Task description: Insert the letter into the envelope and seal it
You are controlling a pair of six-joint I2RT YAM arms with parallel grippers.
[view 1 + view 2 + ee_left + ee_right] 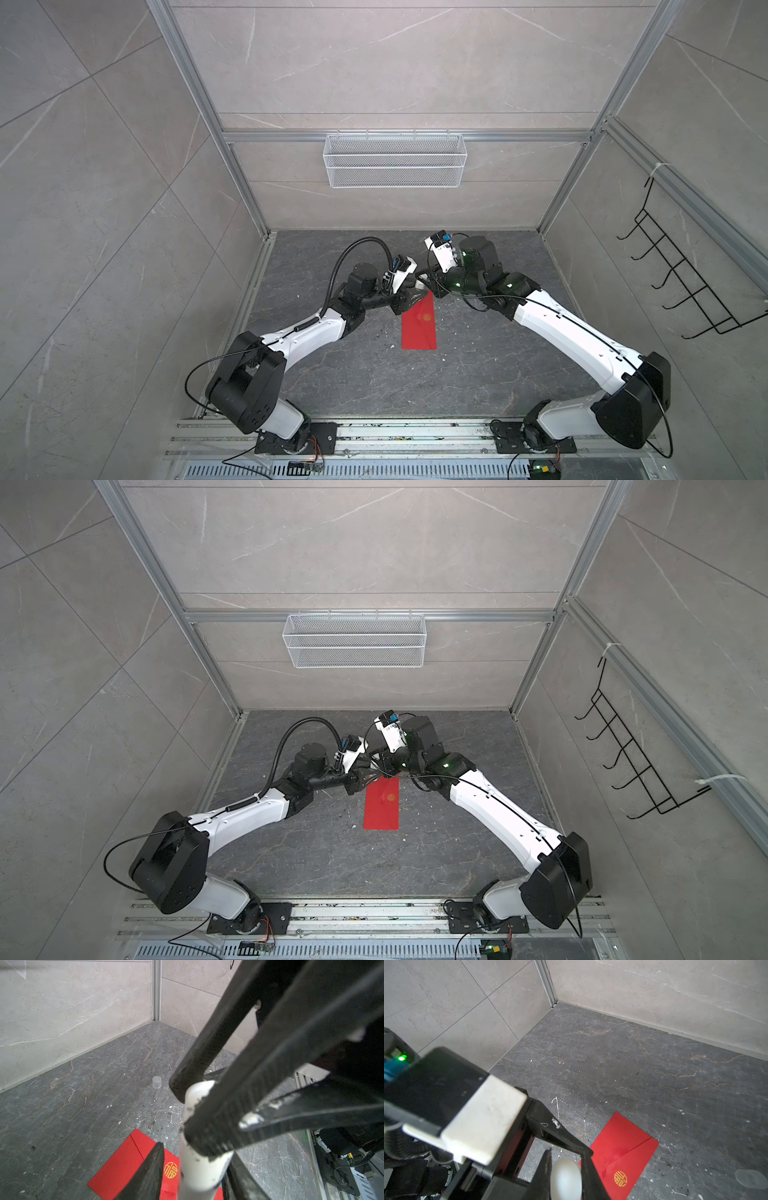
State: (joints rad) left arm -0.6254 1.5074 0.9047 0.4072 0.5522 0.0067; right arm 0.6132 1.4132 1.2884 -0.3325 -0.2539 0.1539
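— What sort of place is this?
— A robotics lab cell. The white-and-black left arm stands at 7 o'clock and the right arm at 5 o'clock, both bolted to metal rails at 6 o'clock.
— What encloses it?
— An aluminium frame with grey stone-look wall panels. A white wire basket hangs at 12 o'clock and a black hook rack at 3 o'clock.

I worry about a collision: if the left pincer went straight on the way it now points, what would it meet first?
Probably the fingers of the right pincer, clamped across the glue stick that stands between the jaws of the left pincer; depth is unclear.
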